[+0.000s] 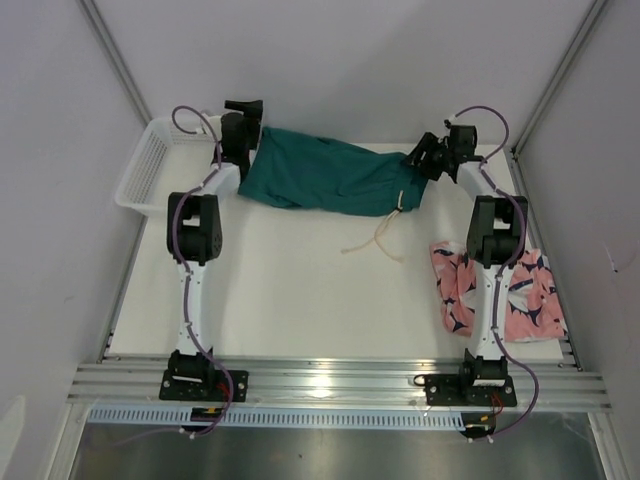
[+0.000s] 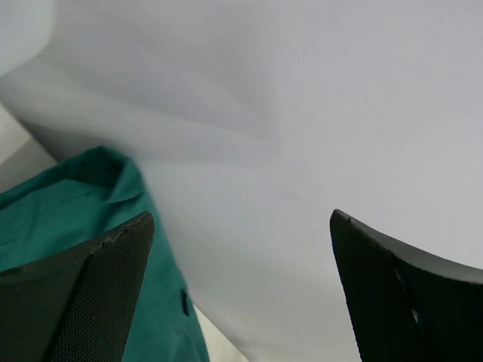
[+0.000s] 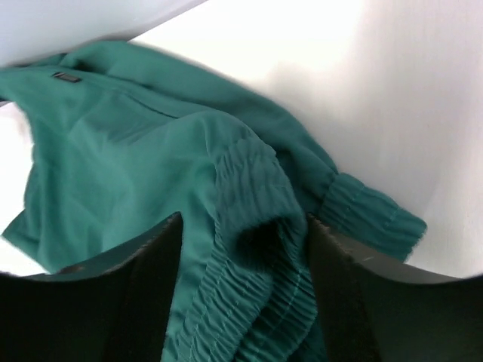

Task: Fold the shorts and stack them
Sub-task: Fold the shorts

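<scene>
The dark teal shorts (image 1: pixel 330 175) lie spread across the far side of the table, their pale drawstring (image 1: pixel 385 235) trailing toward me. My left gripper (image 1: pixel 243 125) is at their left corner. In the left wrist view it (image 2: pixel 241 215) is wide open, with nothing between the fingers and teal fabric (image 2: pixel 53 219) beside the left finger. My right gripper (image 1: pixel 425 155) is at their right end. In the right wrist view it (image 3: pixel 245 222) stands partly open around the bunched elastic waistband (image 3: pixel 241 204), which sits loose between the fingers. The salmon-pink shark-print shorts (image 1: pixel 520 295) lie crumpled at the right, partly under the right arm.
A white mesh basket (image 1: pixel 150 165) stands at the table's far left edge beside the left arm. Pale walls close in the back and both sides. An aluminium rail (image 1: pixel 330 378) runs along the near edge.
</scene>
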